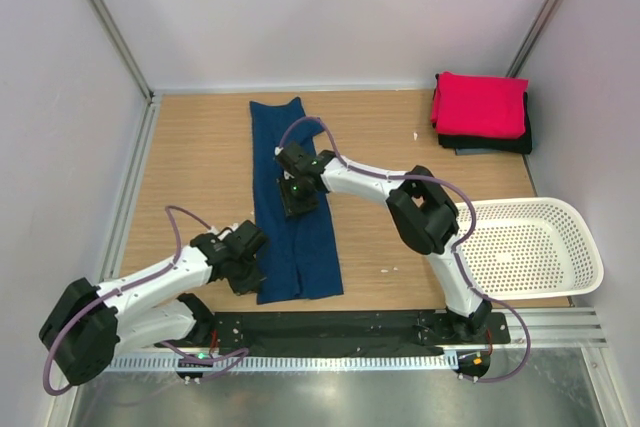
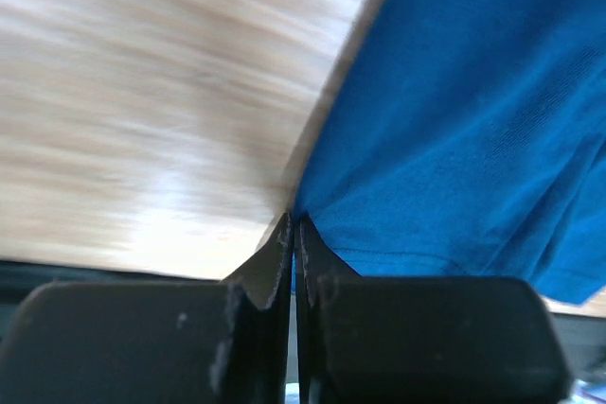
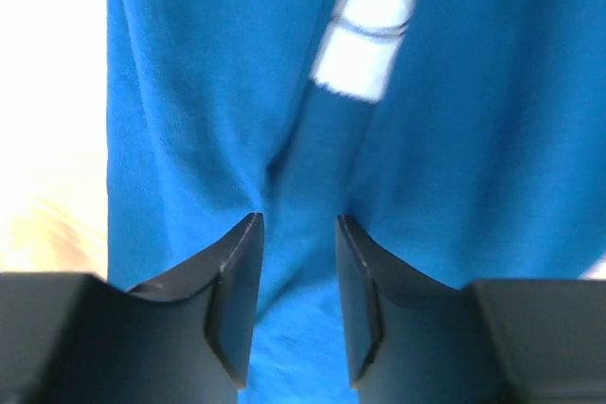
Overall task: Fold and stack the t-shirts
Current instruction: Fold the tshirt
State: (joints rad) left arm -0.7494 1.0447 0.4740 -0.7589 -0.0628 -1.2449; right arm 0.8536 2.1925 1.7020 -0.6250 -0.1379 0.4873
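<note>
Navy tee (image 1: pixel 300 252), pink-red tee (image 1: pixel 480 105), black tee (image 1: pixel 497 144), white perforated basket (image 1: pixel 520 204)

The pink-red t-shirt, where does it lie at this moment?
In the top view, the pink-red t-shirt lies folded at the far right corner of the table, on top of a black t-shirt, beyond the white basket.

The right end effector (image 3: pixel 299 222), fingers parted, sits over the blue t-shirt (image 3: pixel 180 92).

The blue t-shirt (image 1: pixel 300 257) under the right gripper (image 3: pixel 298 229) is soft matt cloth. The gripper's fingers (image 3: pixel 232 300) look like matt black plastic. The table (image 1: pixel 200 157) beside them is smooth pale wood.
</note>
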